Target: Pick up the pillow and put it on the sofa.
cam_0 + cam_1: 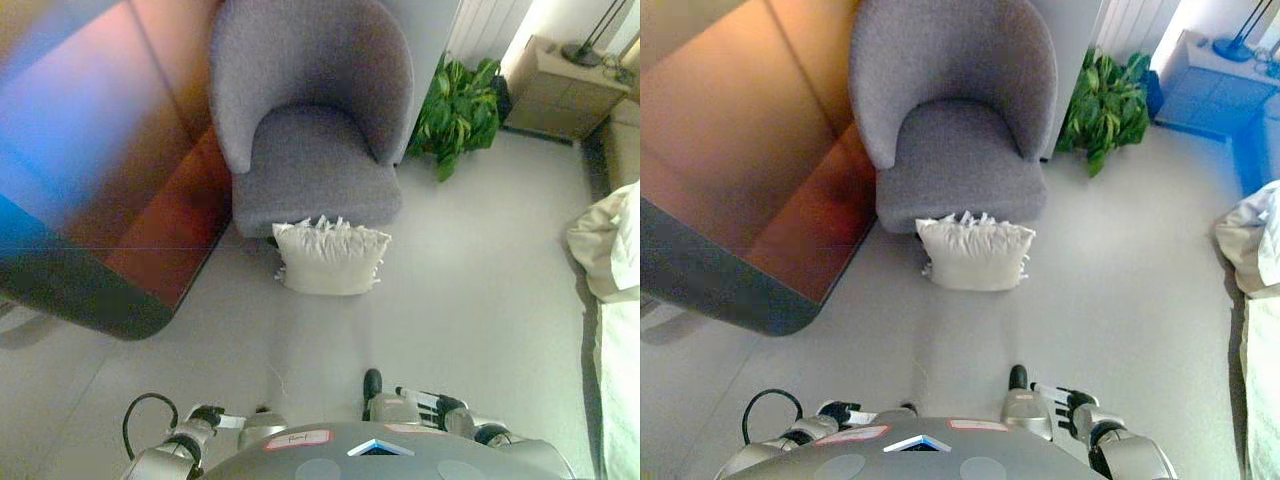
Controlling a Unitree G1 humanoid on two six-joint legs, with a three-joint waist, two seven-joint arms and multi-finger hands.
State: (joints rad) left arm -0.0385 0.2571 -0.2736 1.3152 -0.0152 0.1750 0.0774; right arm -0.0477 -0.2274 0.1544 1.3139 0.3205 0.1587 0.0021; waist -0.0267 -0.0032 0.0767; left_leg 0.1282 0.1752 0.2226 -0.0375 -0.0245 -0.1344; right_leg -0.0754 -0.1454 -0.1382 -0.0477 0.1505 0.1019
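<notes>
White pillow [330, 257] seen on floor, propped against grey sofa [310, 110] front. Left hand [212, 417] finger state not discernible; right hand [1065, 402] fingers relaxed, nothing held. Risk: soft fringed pillow squashed or dropped if gripped one-sided.

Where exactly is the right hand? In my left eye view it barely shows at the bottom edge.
Observer: The right hand is low by the bottom edge, fingers straight, empty, well short of the pillow.
Operator: Anything between it and the pillow?
Observer: Only floor; the pillow stands against the front of the armchair.
Operator: And the left hand?
Observer: The left hand is low at the bottom left, also away from the pillow.
</notes>
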